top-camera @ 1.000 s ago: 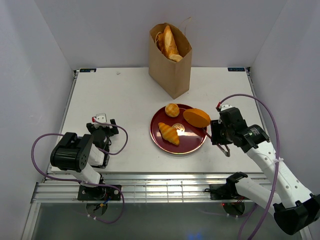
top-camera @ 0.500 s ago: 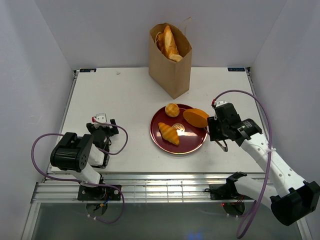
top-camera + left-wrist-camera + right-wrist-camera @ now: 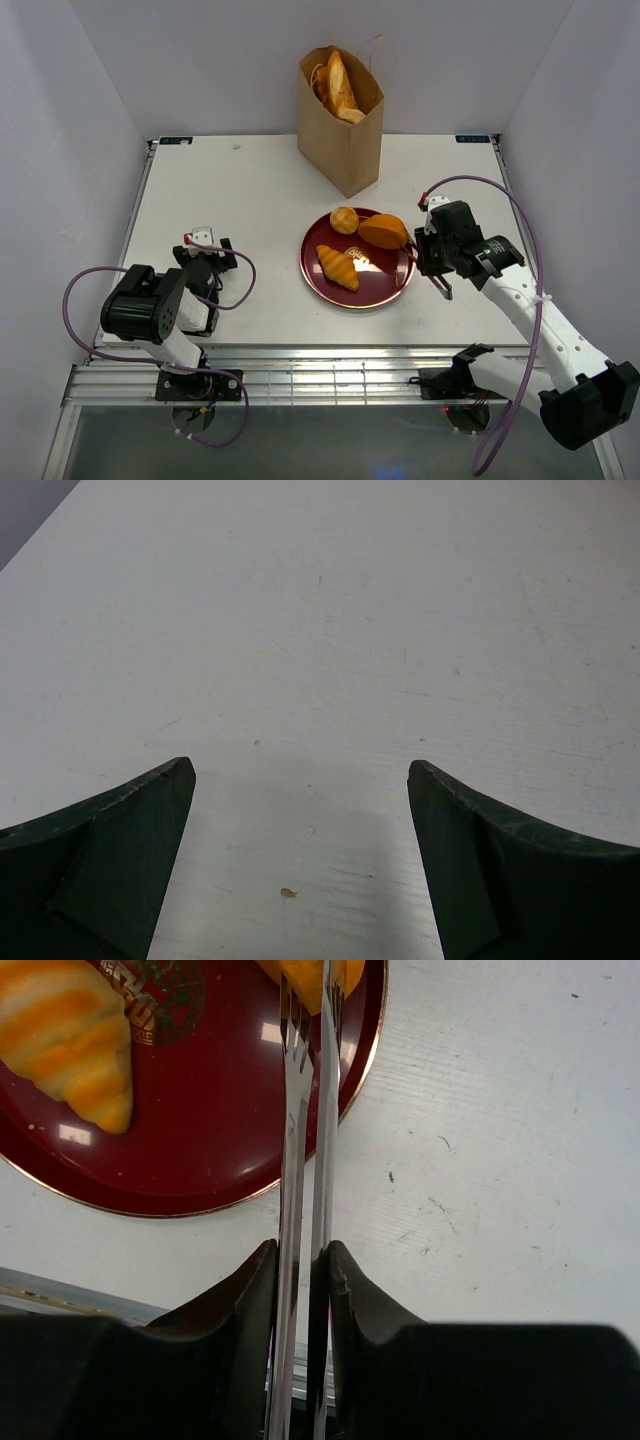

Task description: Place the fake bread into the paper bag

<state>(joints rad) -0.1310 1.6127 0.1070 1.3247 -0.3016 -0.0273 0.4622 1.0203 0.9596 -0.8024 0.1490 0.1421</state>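
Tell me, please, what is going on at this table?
The right tool is shut on a pair of metal tongs, whose tips reach the oval loaf at the edge of the dark red plate. A croissant and a round bun also lie on that plate. The paper bag stands at the back of the table with some bread already in it. The left tool hangs open, handling nothing.

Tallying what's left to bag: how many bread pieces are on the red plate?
3: a croissant front-left, a round bun at the back, an oval loaf at the back-right rim, by the tongs. None seems hidden on the plate.
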